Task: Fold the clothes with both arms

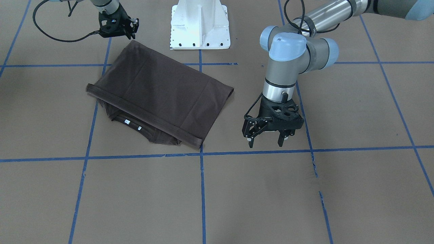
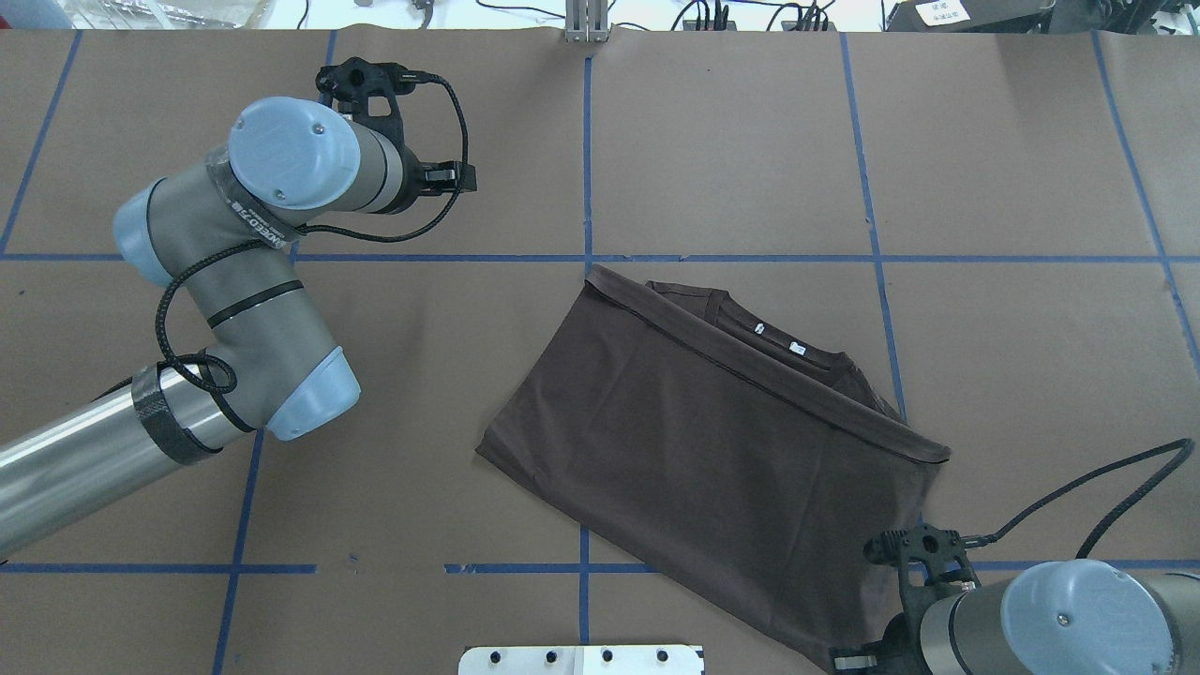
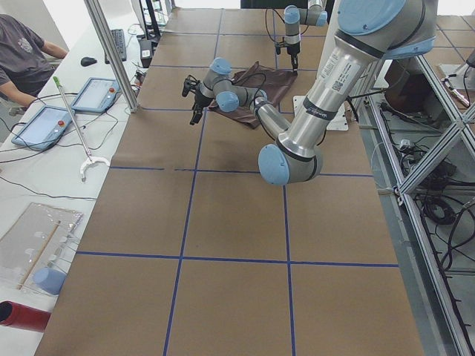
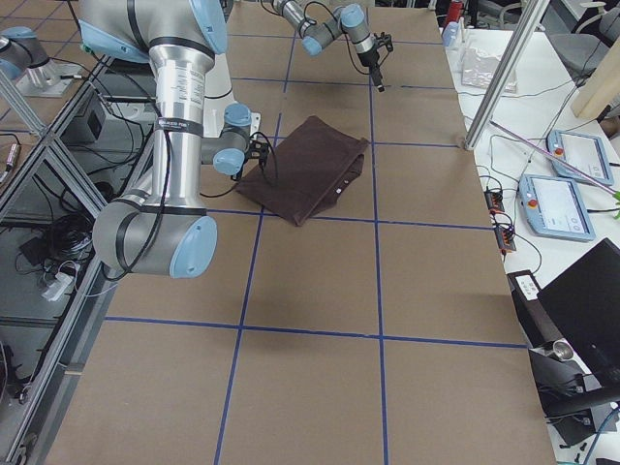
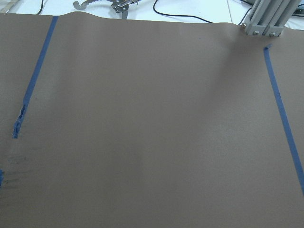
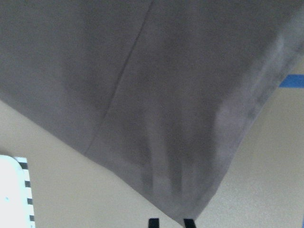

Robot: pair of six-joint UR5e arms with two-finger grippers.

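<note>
The dark brown T-shirt lies folded in half on the brown table, its hem laid up near the collar. The collar and white neck tags peek out on the far side from the robot. My left gripper hangs open well above the table, beside the shirt and clear of it, with nothing in it. My right gripper hovers at the shirt's corner nearest the robot base. In the right wrist view its fingertips stand slightly apart with the shirt's corner tip between them, the shirt filling the frame.
The white pedestal base stands just behind the shirt. Blue tape lines grid the brown table cover. A metal post rises at the far table edge. A seated person and tablets are beside the table.
</note>
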